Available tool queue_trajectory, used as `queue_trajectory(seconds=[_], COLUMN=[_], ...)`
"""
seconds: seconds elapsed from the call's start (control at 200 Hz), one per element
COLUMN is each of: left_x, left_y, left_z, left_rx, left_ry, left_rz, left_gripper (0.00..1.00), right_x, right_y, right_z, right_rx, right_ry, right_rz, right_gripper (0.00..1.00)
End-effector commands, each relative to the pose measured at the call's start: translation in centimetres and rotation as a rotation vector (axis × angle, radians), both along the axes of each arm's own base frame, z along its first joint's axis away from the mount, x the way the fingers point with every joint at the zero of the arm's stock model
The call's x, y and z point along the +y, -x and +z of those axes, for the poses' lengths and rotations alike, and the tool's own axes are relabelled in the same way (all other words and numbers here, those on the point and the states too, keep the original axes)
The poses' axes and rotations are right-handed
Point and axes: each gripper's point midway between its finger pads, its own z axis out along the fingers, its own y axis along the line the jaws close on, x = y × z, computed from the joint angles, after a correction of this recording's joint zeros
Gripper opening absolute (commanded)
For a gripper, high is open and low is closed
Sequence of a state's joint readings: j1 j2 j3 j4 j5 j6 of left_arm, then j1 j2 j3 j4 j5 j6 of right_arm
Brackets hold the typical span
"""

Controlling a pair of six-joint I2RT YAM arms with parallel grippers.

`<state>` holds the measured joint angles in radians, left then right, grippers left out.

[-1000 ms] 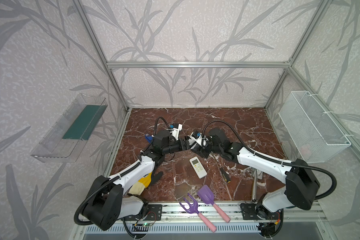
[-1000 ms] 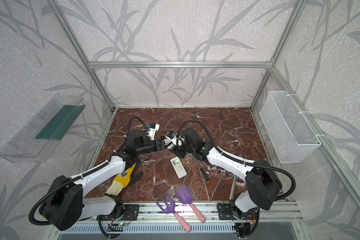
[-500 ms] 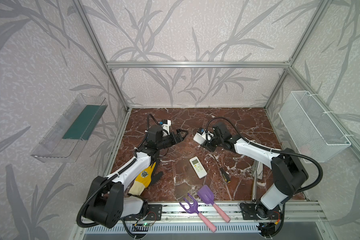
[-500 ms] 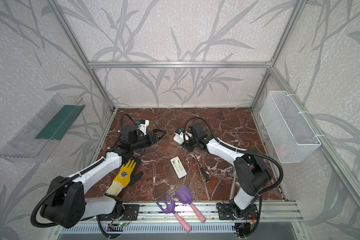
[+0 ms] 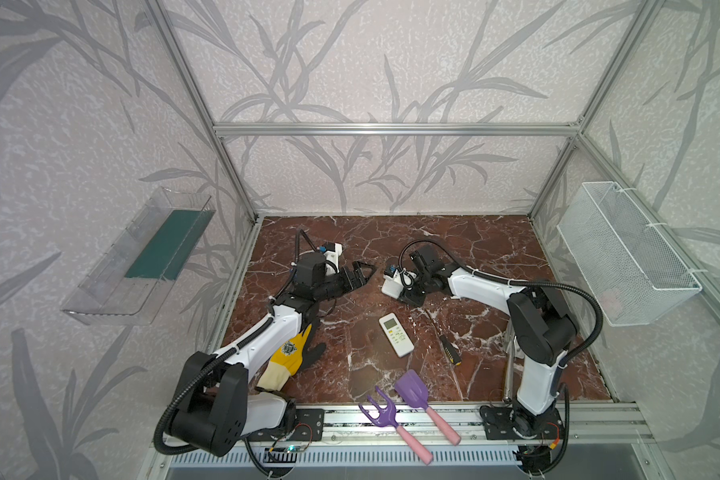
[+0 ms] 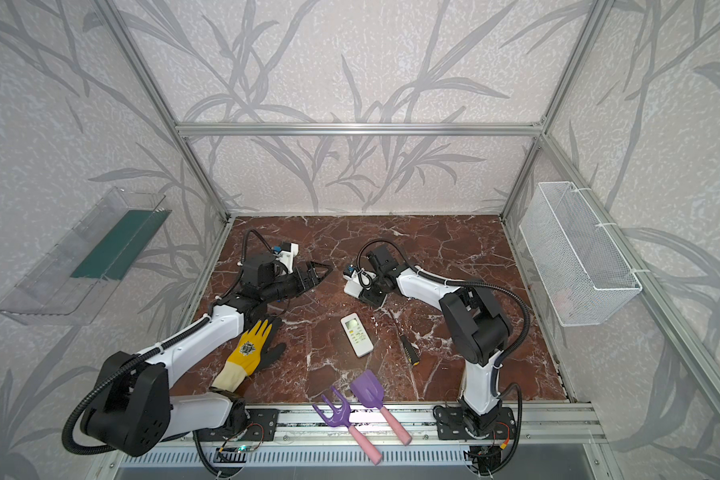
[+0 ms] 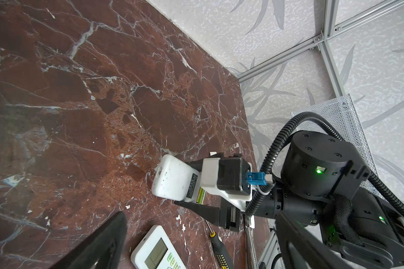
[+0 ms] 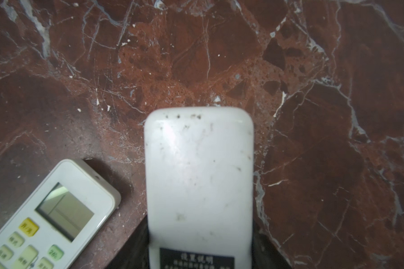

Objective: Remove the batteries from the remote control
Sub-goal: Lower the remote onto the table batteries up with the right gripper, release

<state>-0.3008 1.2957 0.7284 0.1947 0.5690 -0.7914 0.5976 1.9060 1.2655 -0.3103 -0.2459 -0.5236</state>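
Looking down into a cell of pale walls printed with grey leaves, braced by an aluminium frame. Flooring it, a red-brown marble table, veined white and flecked with pale chips.

On the 9 o'clock wall, a clear shelf with a green base. On the 3 o'clock wall, a white wire basket.

Reaching in from 7 o'clock, the left arm, with the left gripper spread wide, empty, aimed toward 3 o'clock. Reaching in from 5 o'clock, the right arm, with the right gripper clamped on the sides of the held remote, back side up, near the table's centre. Close to the left gripper, not touching. Contact between its free end and the marble not tellable.

Lying at 8 o'clock, a yellow-and-black glove. Across the 6 o'clock edge, a purple shovel and purple fork, both pink-handled.

Toward 6 o'clock of centre, a second remote, screen up, with a screwdriver near it at its 3 o'clock.

Of the batteries, only a lime-green sliver seen in the held remote's back, beside its black label.
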Motion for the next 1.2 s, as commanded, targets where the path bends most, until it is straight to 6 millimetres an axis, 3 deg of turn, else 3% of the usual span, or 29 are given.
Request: queue_trajectory(seconds=[0.0, 0.56, 0.825, 1.195], left_x=[0.3, 0.5, 0.5, 0.4], left_y=[-0.1, -0.2, -0.3, -0.3], left_z=[-0.6, -0.7, -1.0, -0.9], left_rx=[-0.007, -0.003, 0.003, 0.002], left_ry=[-0.012, -0.014, -0.015, 0.006], left_rz=[0.007, 0.015, 0.018, 0.016], left_gripper=[0.99, 0.99, 0.99, 0.99], right_x=[0.9, 0.8, 0.7, -0.8], right_y=[0.4, 0.5, -1.1, -2.1], right_z=[0.0, -2.8, -3.2, -4.4], right_rx=[0.040, 0.167, 0.227, 0.316], right_ry=[-0.003, 0.140, 0.147, 0.077], right_rz=[0.050, 0.131, -0.081, -0.560], right_gripper=[0.42, 0.50, 0.52, 0.54])
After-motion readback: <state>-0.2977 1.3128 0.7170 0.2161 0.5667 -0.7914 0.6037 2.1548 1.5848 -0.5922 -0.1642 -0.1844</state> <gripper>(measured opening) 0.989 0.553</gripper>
